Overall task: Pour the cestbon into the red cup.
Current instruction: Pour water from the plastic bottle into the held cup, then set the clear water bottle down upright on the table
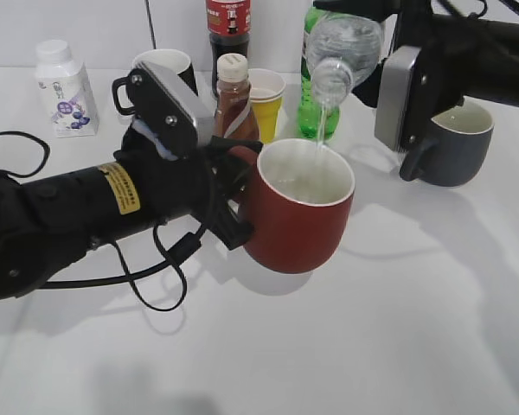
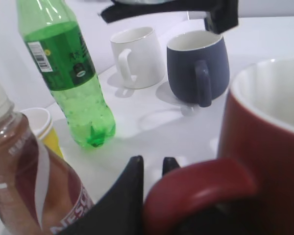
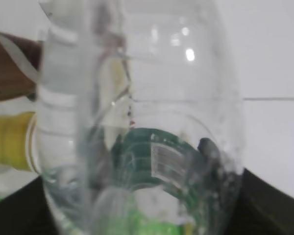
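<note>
Right claw [image 1: 376, 52] clamps the tipped cestbon [image 1: 342, 47] over the red cup [image 1: 301, 207].

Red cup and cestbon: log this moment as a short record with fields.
cestbon: tipped mouth-down above the cup, held by the right claw, whose tips are hidden
stream: thin line of water falling into the cup
red cup: upright, raised and tilted slightly, handle gripped by the left claw
water level: low, white inside mostly bare
neighbours: green soda bottle, Nescafe bottle, yellow paper cup, dark mug, white mug

Lab-like white table [image 1: 415, 346], robot arms
</note>
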